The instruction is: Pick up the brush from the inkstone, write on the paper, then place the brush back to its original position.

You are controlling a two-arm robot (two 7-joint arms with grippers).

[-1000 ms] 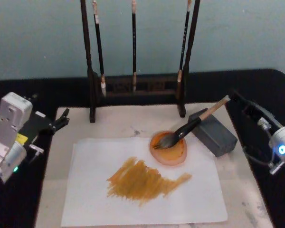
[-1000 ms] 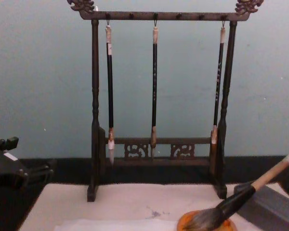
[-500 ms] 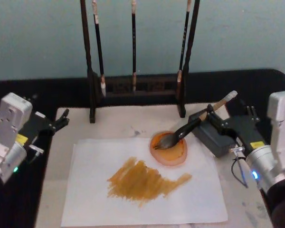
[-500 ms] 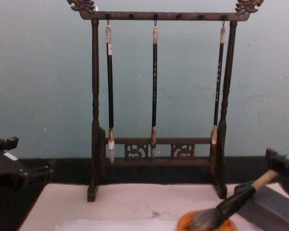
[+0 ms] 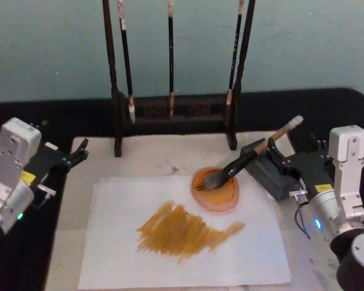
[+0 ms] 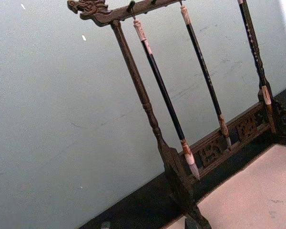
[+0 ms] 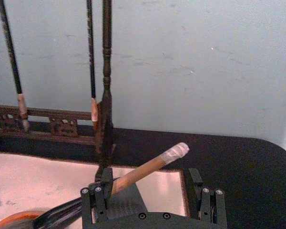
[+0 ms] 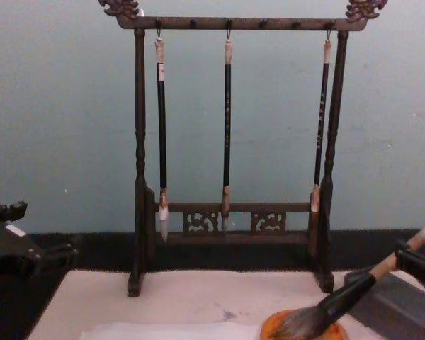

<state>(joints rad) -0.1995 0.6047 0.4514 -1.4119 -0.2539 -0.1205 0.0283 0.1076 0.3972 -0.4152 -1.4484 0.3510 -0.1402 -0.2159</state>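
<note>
The brush lies at a slant, its tan handle propped on the grey inkstone and its bristles in an orange dish. The brush is at the chest view's lower right corner. My right gripper is open just on the near side of the handle, touching nothing. In the right wrist view the handle runs past one finger of the right gripper. The paper lies flat with an ochre scribble on it. My left gripper stays open at the mat's far left corner.
A dark wooden brush rack with three thin hanging brushes stands across the back of the cream mat. The table around the mat is black. A teal wall rises behind the rack.
The right gripper has swung round and come down on the near side of the handle, open. The brush stays propped on the inkstone. The left arm has not moved.
</note>
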